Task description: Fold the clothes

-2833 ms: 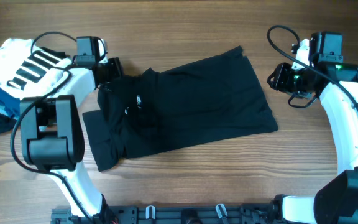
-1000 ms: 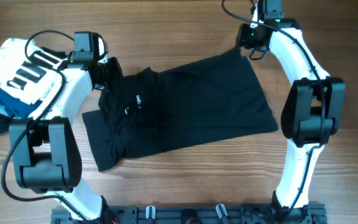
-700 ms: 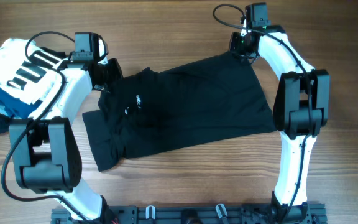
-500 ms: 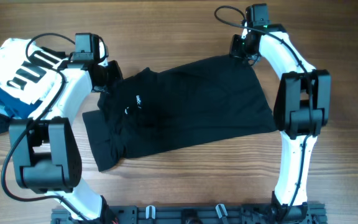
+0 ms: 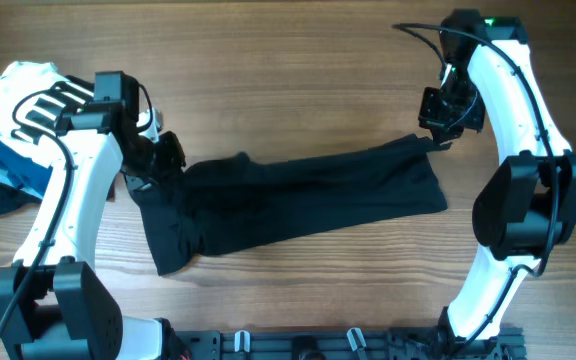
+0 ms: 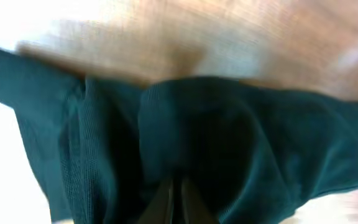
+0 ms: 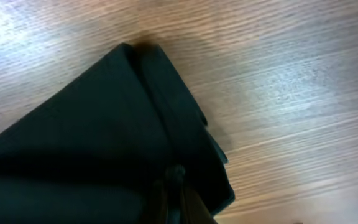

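Left tool (image 5: 163, 158) and right tool (image 5: 436, 135) are clamping the far edge of the black shirt (image 5: 308, 190), which is stretching lengthwise between them across the worktop (image 5: 288, 60), one end by each arm.

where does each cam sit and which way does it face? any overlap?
Overhead: fixed above the table, facing straight down; shows both arms, left end effector, right end effector, black shirt.
Left wrist: on left wrist, facing along its fingers into bunched shirt fabric.
Right wrist: on right wrist, facing down past its fingers at a shirt corner on the wood.
Shared: all three see the shirt; each wrist view is a close-up of its own grasp.
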Action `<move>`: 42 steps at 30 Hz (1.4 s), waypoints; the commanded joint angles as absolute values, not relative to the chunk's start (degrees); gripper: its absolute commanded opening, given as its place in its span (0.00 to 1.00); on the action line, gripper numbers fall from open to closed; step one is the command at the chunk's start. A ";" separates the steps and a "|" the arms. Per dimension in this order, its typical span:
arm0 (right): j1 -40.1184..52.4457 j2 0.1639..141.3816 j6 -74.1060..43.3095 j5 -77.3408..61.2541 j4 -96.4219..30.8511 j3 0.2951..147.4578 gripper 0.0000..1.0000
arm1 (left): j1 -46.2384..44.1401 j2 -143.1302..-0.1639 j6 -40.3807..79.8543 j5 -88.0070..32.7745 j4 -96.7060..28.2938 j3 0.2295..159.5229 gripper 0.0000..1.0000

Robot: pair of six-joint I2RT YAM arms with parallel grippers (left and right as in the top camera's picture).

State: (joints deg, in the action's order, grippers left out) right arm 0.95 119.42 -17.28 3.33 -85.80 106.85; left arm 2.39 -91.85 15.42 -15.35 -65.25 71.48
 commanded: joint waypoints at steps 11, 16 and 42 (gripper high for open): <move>0.60 119.77 -12.05 6.96 -87.24 97.91 0.24 | 2.74 -91.29 15.64 -18.22 -78.19 66.43 0.37; -1.34 119.77 -12.62 7.79 -85.91 97.91 0.25 | 2.74 -91.29 15.70 -19.46 -73.78 66.37 0.28; -16.32 118.96 -16.45 -13.69 -52.49 76.82 0.04 | -4.36 -95.50 18.68 -17.91 -21.52 47.94 0.39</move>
State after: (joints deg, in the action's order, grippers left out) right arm -12.23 116.62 -11.94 -14.92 -54.68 75.96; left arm -3.09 -92.62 18.35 -15.81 -27.70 48.34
